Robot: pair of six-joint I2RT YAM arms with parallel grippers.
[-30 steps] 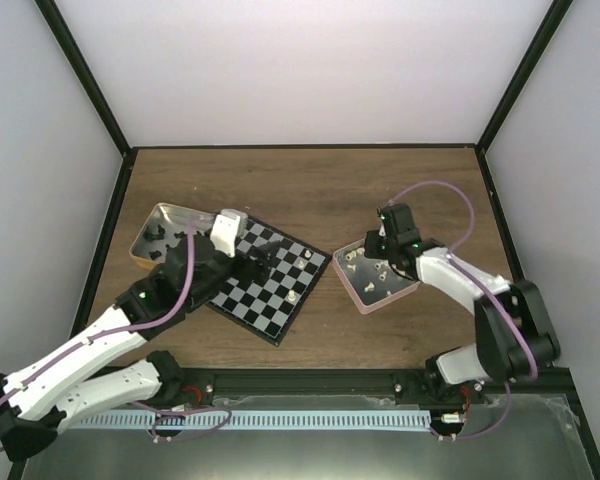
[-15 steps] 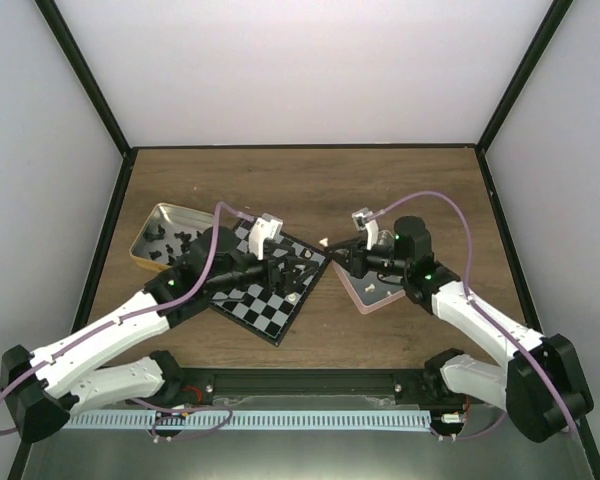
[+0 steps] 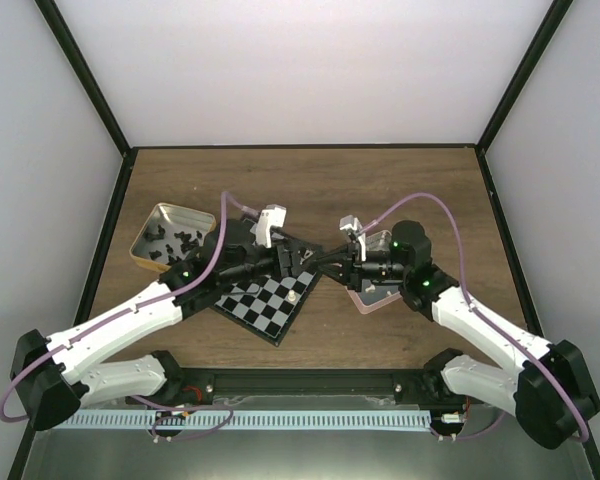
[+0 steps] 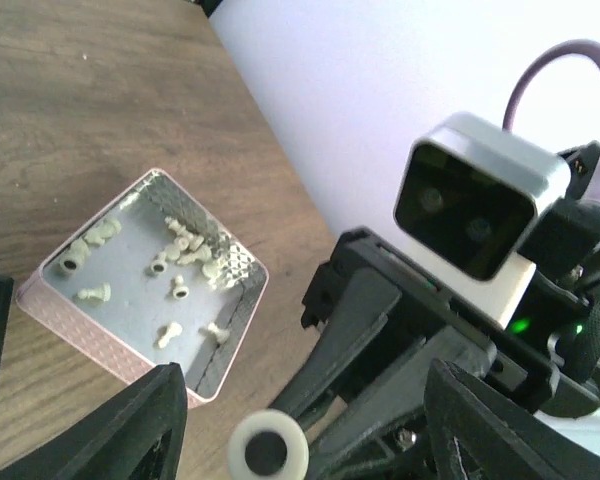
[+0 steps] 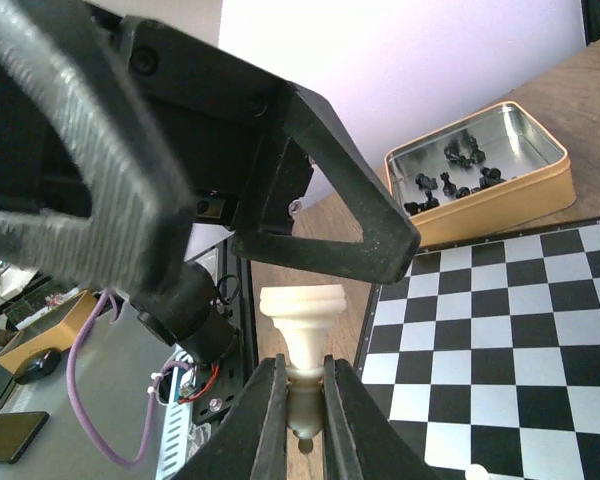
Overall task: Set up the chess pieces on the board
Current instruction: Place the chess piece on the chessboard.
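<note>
From above, the left pincer (image 3: 302,262) and the right pincer (image 3: 330,262) meet tip to tip over the right corner of the board (image 3: 260,300). The board lies skewed on the worktop (image 3: 310,190), with a gold tin (image 3: 160,218) at its left and a pink tray (image 3: 368,300) at its right, the tray largely under the right arm. In the left wrist view the left pincer (image 4: 300,440) stands wide, one finger on either side of a cream chess piece (image 4: 267,452) and touching neither. Beyond lies the pink tray (image 4: 90,335) holding loose cream pieces (image 4: 180,255). In the right wrist view the right pincer (image 5: 300,400) is clamped narrow on that cream chess piece (image 5: 302,320), its broad end pointing outward. The board (image 5: 520,340) lies to its right, and farther off is the gold tin (image 5: 500,205) with black pieces (image 5: 450,170).
</note>
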